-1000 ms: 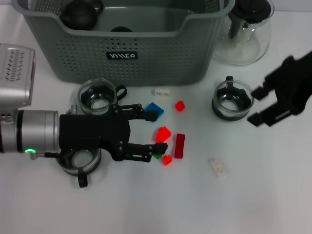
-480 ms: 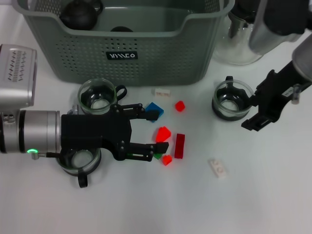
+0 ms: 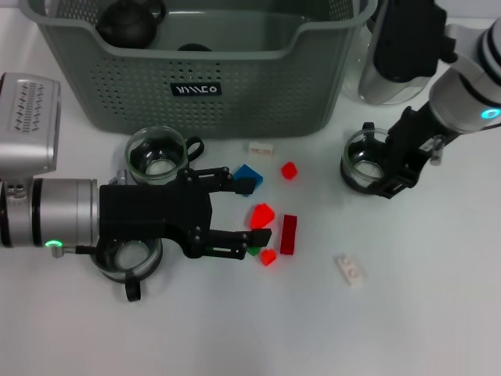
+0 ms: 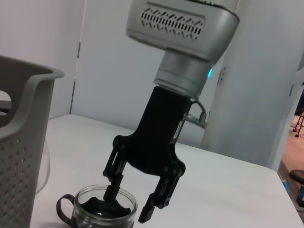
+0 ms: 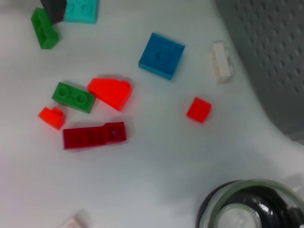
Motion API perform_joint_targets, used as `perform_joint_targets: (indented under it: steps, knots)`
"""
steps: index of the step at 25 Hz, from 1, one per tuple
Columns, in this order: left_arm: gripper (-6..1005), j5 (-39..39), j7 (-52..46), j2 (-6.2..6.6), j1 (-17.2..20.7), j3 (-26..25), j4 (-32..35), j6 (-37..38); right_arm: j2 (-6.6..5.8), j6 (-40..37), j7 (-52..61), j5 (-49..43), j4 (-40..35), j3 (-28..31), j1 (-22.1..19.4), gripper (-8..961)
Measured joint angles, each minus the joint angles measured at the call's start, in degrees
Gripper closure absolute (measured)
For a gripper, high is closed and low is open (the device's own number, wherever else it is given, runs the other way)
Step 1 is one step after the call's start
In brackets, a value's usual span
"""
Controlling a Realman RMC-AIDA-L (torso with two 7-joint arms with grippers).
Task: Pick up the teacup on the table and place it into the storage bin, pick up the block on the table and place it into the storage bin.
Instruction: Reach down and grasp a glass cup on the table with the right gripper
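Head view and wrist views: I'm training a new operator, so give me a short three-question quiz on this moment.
1. True or false: the right pincer is shut on a red block.
2. What lies inside the storage bin? A: a dark round object. B: a blue block. C: a white brick.
3. Fill in: the block between the open left pincer's fingers is ___.

Key: 1 false: it is open, astride the teacup's rim. 2 A. 3 red.

Head view steeply downward; wrist views low, close, sharing the right-side teacup [image 3: 373,160].
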Motion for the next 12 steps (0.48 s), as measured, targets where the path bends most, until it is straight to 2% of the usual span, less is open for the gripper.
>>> perform_joint_targets:
  steps: [6,12]
  knots:
    - [173,0.00,-0.02,0.00,0.00,0.00,-0.36,-0.22,0.03,6.71,0.69,-0.03,6.45,-2.74,2.23,324]
    - [173,0.00,-0.02,0.00,0.00,0.00,-0.37,-0.23,0.27,9.46,0.94,0.06,10.95,-4.42,4.25,348]
